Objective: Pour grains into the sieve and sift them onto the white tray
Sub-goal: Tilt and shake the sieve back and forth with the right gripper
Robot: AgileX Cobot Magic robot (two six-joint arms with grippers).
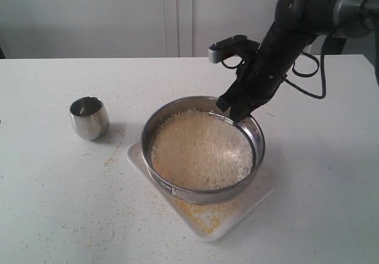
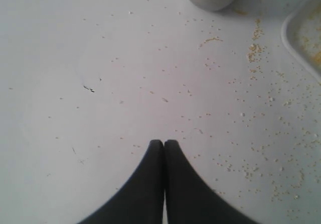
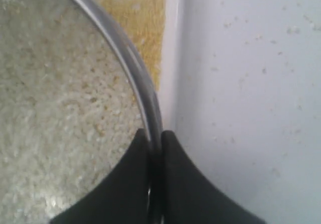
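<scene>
On the white table (image 1: pixel 47 205), near its middle: the whole work area. Surface pale, speckled.

Right arm (image 1: pixel 296 21), dark, reaches down from the far right corner towards the middle.

White tray (image 1: pixel 251 196) lies flat on the table, set cornerwise to the exterior camera. Fine yellow meal (image 1: pixel 204 215) is spread over its near part, below the sieve's edge.

Sieve (image 1: pixel 201 194) sits over the tray and covers most of it; tray corners show at left, right and near side. Can't tell whether the ring rests on the tray or is held just clear.

Grains (image 1: pixel 198 151), pale beige, fill the mesh floor in a broad, even layer almost wall to wall.

Steel cup (image 1: pixel 89 117) stands upright on the table left of the sieve, apart from it, mouth up. Nothing visible inside.

Right gripper (image 1: pixel 237 115) is at the sieve's far right rim, pinching the steel wall: one finger inside over the grains, the other outside over the tray's edge.

Left gripper (image 2: pixel 163 143) hangs over bare table, fingers pressed together, holding nothing.

Stray granules (image 2: pixel 256 48) dot the table between cup and tray, thickest beside the tray's corner.
</scene>
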